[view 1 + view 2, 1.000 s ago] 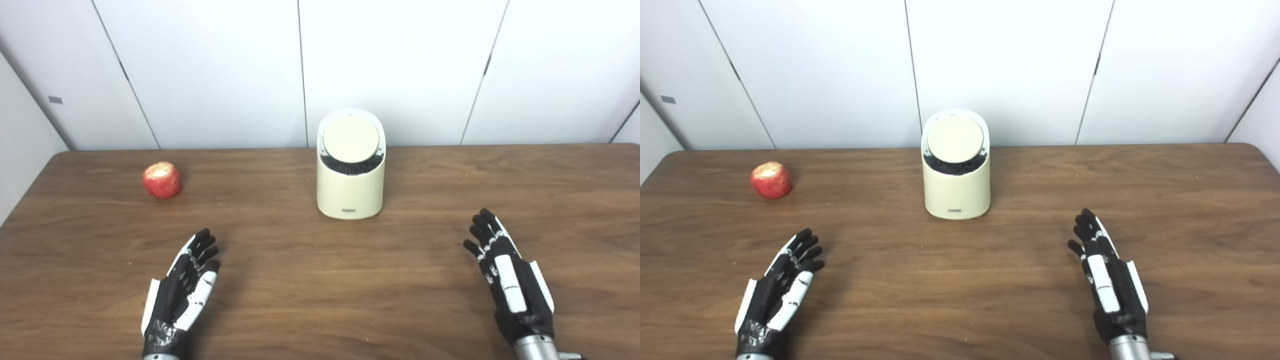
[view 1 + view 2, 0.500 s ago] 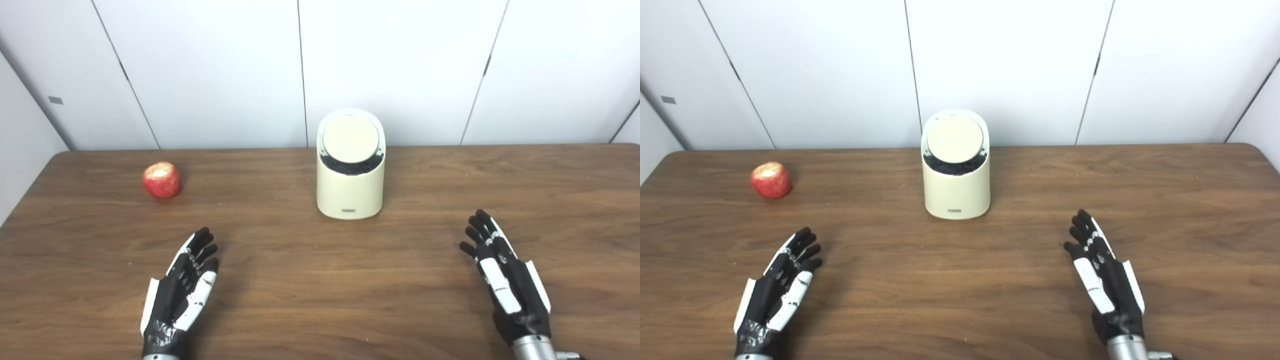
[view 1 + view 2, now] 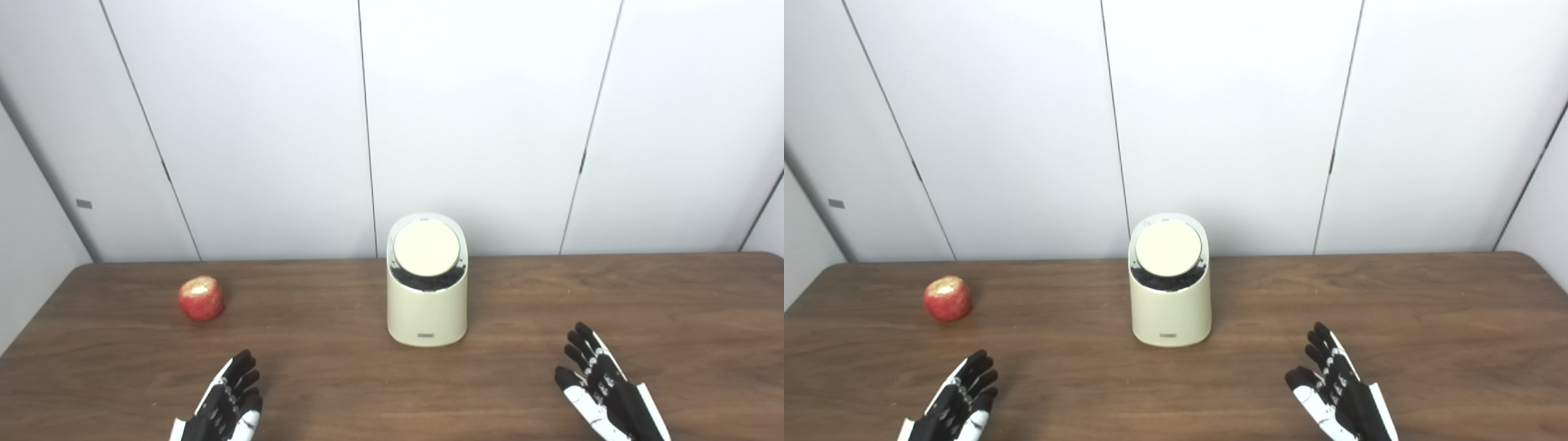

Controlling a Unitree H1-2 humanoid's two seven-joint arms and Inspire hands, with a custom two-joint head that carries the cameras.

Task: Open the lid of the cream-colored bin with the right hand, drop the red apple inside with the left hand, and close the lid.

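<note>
At table centre, near the back edge, the cream-colored bin (image 3: 427, 300) stands with its lid (image 3: 426, 248) down. Left of it, well apart, sits the red apple (image 3: 200, 298). Left hand (image 3: 226, 407) and right hand (image 3: 603, 395) wait at the near edge, empty, fingers spread, presumably staged. Bare table (image 3: 527, 306) leaves both approaches unobstructed.
</note>
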